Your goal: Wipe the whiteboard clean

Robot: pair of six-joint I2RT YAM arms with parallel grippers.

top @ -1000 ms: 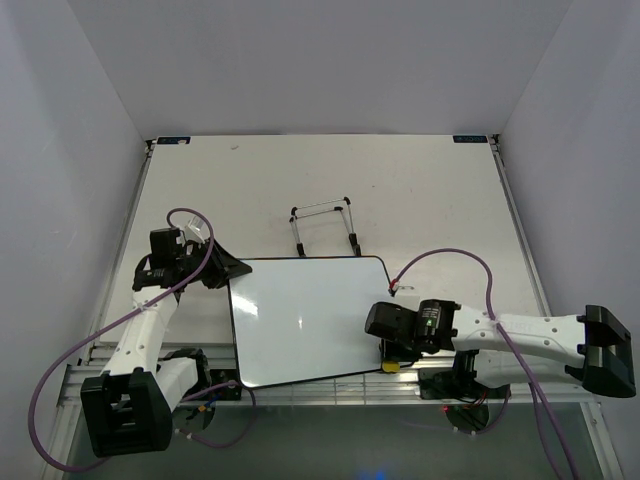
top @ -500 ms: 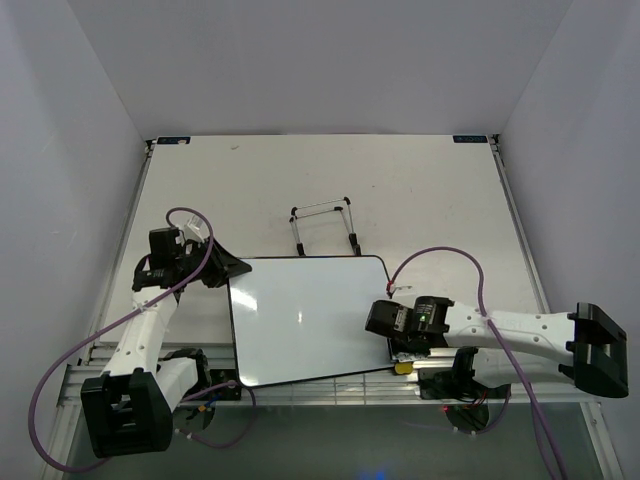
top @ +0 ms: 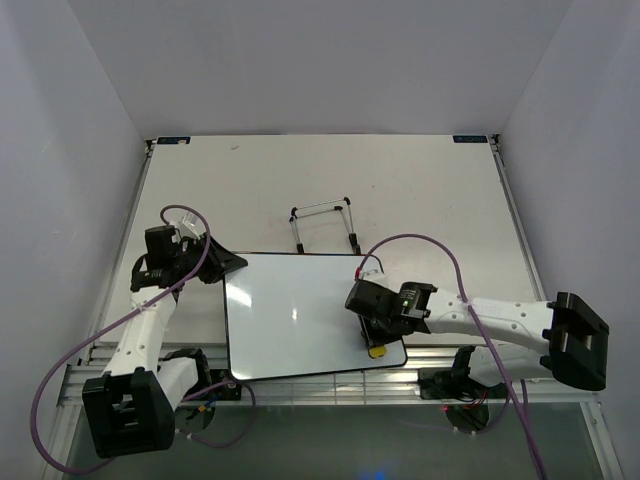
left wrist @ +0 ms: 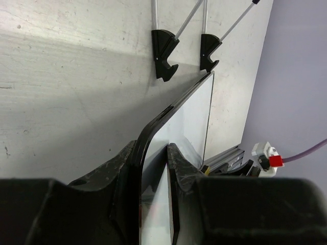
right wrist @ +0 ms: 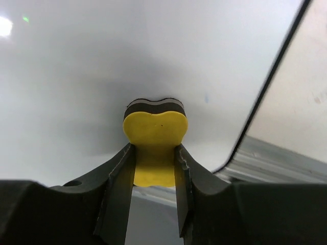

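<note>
- The whiteboard [top: 295, 315] is held tilted over the near middle of the table [top: 430, 190], between the two arms and turned slightly askew. Its near edge reaches the metal rail [top: 330, 385] along the table's front.
- Its face is white inside a thin black rim and carries a small light reflection. The right wrist view shows a tiny faint speck on it, too small to read.
- The left hand [top: 226, 265] pinches the board's far left corner. In the left wrist view, one finger sits on each side of the black rim [left wrist: 153, 127].
- The right hand [top: 376, 338] hangs over the board's near right part, its fingers pressed onto a yellow eraser [top: 377, 351].
- In the right wrist view the eraser's dark pad [right wrist: 155, 106] touches the white face, near the rounded corner.
- A wire easel stand [top: 323, 226] sits just beyond the board's far edge. Whether its black feet [left wrist: 163, 48] touch the rim cannot be told.
- A purple cable [top: 420, 243] arcs above the right arm.
</note>
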